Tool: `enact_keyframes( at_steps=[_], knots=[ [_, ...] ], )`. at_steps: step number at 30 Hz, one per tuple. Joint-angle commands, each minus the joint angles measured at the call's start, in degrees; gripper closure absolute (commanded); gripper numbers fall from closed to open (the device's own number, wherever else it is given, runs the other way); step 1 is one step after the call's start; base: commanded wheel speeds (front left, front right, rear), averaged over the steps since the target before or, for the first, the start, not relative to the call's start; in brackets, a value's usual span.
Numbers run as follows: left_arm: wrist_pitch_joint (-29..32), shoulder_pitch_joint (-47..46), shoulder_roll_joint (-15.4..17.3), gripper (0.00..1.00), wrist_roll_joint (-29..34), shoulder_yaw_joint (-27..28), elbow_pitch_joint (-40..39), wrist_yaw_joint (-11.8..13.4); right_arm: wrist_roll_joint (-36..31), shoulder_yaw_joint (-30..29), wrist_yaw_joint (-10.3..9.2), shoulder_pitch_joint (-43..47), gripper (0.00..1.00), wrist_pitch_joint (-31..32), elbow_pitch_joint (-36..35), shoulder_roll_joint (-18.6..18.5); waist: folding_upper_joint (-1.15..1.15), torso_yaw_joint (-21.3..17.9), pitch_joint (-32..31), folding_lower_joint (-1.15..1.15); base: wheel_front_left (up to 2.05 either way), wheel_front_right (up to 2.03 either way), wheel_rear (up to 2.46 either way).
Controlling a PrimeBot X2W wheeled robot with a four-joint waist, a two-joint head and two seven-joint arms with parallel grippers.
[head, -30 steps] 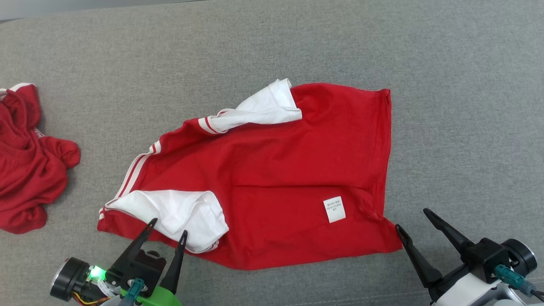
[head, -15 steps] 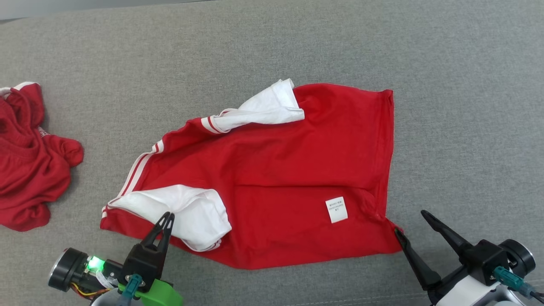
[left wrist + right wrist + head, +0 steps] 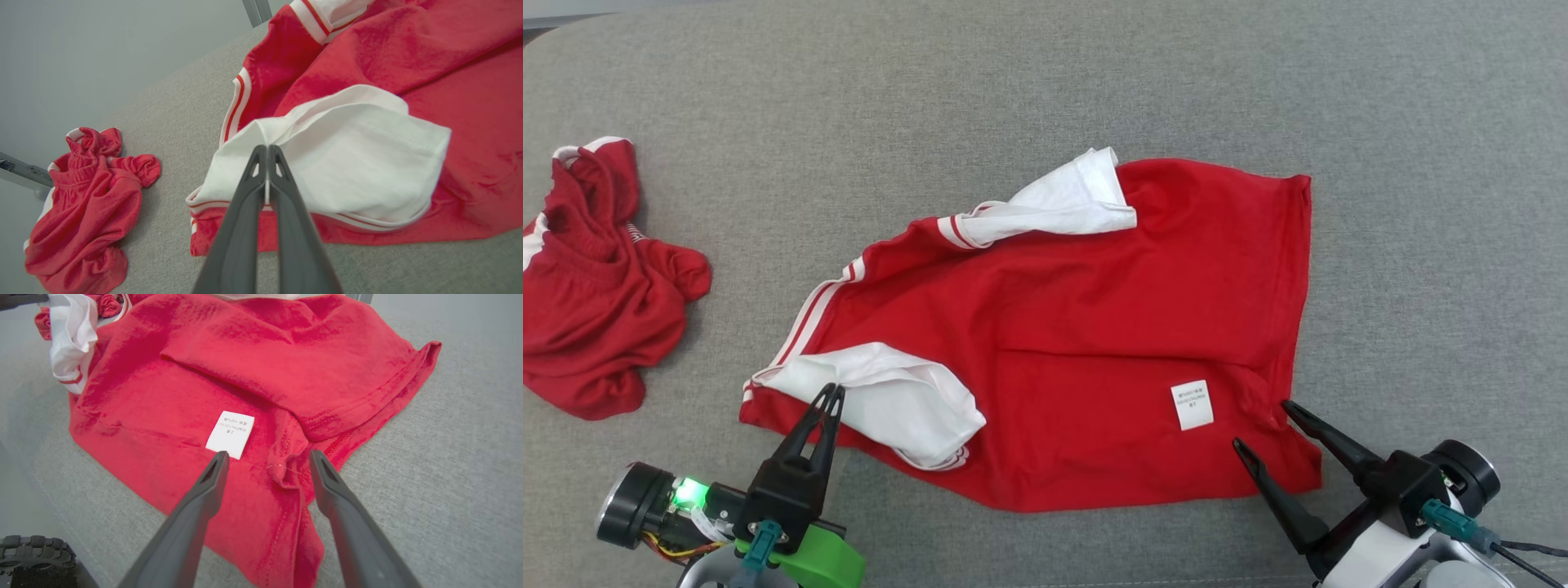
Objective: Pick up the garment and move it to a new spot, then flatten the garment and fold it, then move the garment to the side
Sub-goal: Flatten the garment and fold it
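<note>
pinching: left gripper (image 3: 831, 392) now closed on garment (image 3: 1078, 327) sleeve | right gripper (image 3: 1260, 422) wide open, moved over corner

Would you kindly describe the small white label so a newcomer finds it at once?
On the grey fabric surface lies a spread-out red shirt. Toward its lower right in the head view sits the small white rectangular label: flat and printed with text, unlike the rumpled white sleeves.

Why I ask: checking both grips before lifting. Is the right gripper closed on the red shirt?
No, the right gripper stands open, jaws apart over a bunched corner of the red shirt.
</note>
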Motion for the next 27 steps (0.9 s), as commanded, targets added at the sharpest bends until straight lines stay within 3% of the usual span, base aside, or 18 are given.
enact_keyframes(
  at_steps=[1, 3, 6, 14, 20, 27],
  knots=[
    [-0.13, -1.09, -0.20, 1.00, -0.36, -0.04, -0.08, 0.27, 0.88, 0.54, -0.08, -0.56, 0.53, 0.01, 0.70, -0.18, 0.00, 0.68, -0.04, 0.00, 0.00, 0.00, 0.00],
    [-0.24, -1.01, -0.25, 1.00, -0.45, -0.17, 0.04, 0.45, 1.23, 1.19, -0.07, -0.94, 0.65, 0.01, 1.45, -0.14, 0.00, 1.15, -0.04, 0.00, 0.00, 0.00, 0.00],
    [-0.46, -0.84, -0.20, 1.00, -0.56, -0.01, -0.03, 0.75, 1.44, 1.51, -0.07, -1.55, 1.00, 0.01, 2.18, 0.09, 0.00, 1.62, 0.02, 0.00, 0.00, 0.00, 0.00],
    [-2.51, -0.86, 0.46, 1.00, -0.33, 1.13, -1.24, 2.22, 1.26, -0.56, -0.08, -2.16, 1.00, 0.01, -0.70, 0.87, 0.00, 1.50, -0.33, 0.00, 0.00, 0.00, 0.00],
    [-6.62, -2.39, 0.81, 1.00, -4.45, 5.79, -7.30, 2.99, 5.43, -7.31, -0.08, -0.70, 1.00, 0.00, -9.43, 0.95, 0.00, 0.76, -1.21, 0.00, 0.00, 0.00, 0.00],
    [-5.95, -7.08, 4.64, 1.00, -11.78, 14.00, -16.70, 0.82, 14.10, -15.90, -0.07, -1.64, 1.00, 0.01, -20.11, -2.72, 0.00, -0.06, -1.99, 0.00, 0.00, 0.00, 0.00]
  ],
)
